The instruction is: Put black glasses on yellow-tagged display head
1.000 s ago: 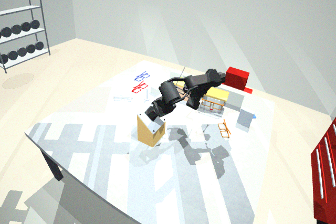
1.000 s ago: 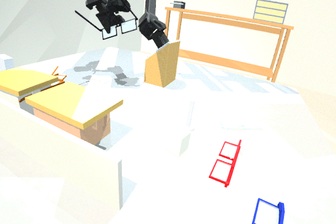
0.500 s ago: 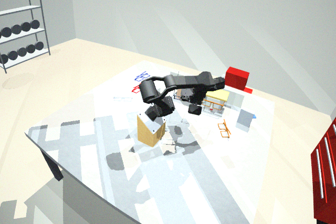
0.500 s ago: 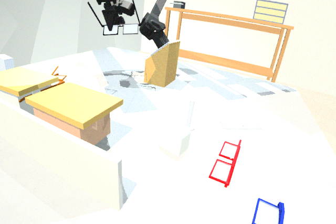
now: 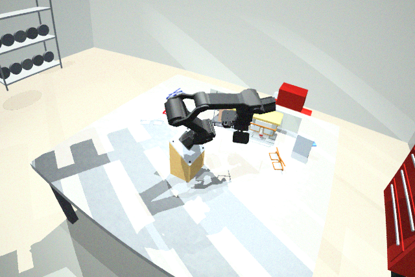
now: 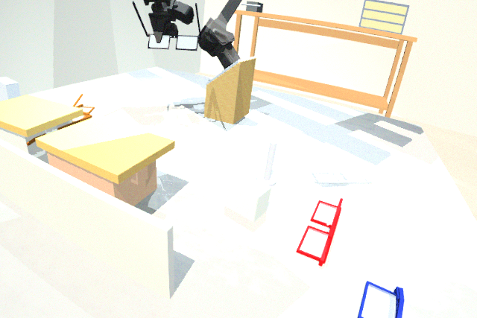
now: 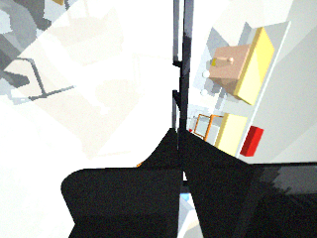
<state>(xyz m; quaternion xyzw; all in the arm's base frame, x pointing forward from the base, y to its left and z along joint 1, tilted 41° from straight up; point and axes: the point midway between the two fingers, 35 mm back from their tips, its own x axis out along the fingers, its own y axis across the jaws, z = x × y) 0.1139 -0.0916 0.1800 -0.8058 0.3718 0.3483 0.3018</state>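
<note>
My gripper (image 6: 158,40) (image 7: 175,133) is shut on the black glasses (image 6: 186,49) (image 7: 185,74), high above the table. In the exterior view it grips near one lens; both temples are unfolded and point up in the picture. The head with the yellow tag (image 5: 221,115) (image 6: 136,187) (image 7: 229,74) is brown under a flat yellow top and bare; its yellow tag (image 7: 213,61) shows in the wrist view. The glasses are apart from it. The other head, with a yellow top (image 5: 268,118) (image 6: 36,112) (image 7: 232,134) and red tag (image 7: 190,130), wears orange glasses. The arm hides much in the top view.
A low pale wall (image 6: 115,218) stands close behind the heads. A white block with a post (image 6: 250,205), red glasses (image 6: 329,237) and blue glasses (image 6: 399,302) stand or lie beside them. Loose orange glasses (image 5: 281,159) lie near a grey panel (image 5: 302,147). A wooden wedge (image 5: 187,165) (image 6: 227,97) supports my arm.
</note>
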